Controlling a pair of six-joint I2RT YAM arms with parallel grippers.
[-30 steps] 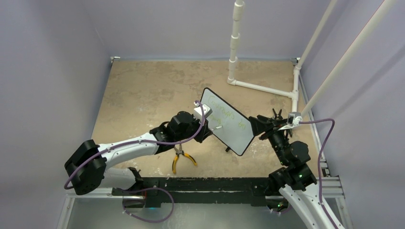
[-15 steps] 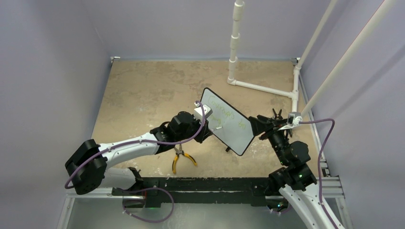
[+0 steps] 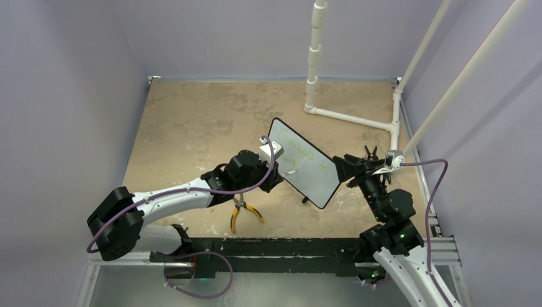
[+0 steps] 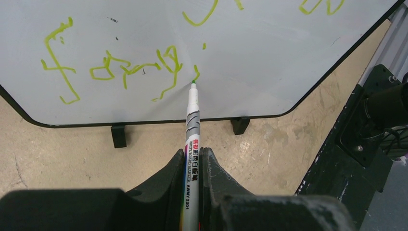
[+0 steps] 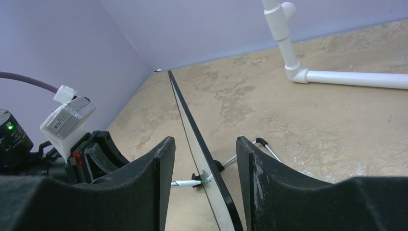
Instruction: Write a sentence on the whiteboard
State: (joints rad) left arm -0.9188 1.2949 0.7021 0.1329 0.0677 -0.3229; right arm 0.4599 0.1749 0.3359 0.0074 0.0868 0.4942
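Marker (image 4: 193, 110) tip near bottom edge, whiteboard (image 4: 269, 53) side edge — between right jaws

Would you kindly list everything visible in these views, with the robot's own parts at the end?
whiteboard: one, white with a black frame, standing on its feet right of the table's centre
sentence: two rows, green, on the whiteboard's face
marker: one, white barrel with a green tip, tip against the whiteboard
pliers: one pair, yellow handles, lying near the table's front edge
pipe frame: one, white, at the back right
table: one, mottled tan
cables: two, purple, one along each arm
left fingers: black, shut on the marker
right fingers: black, open, one on either side of the whiteboard's edge
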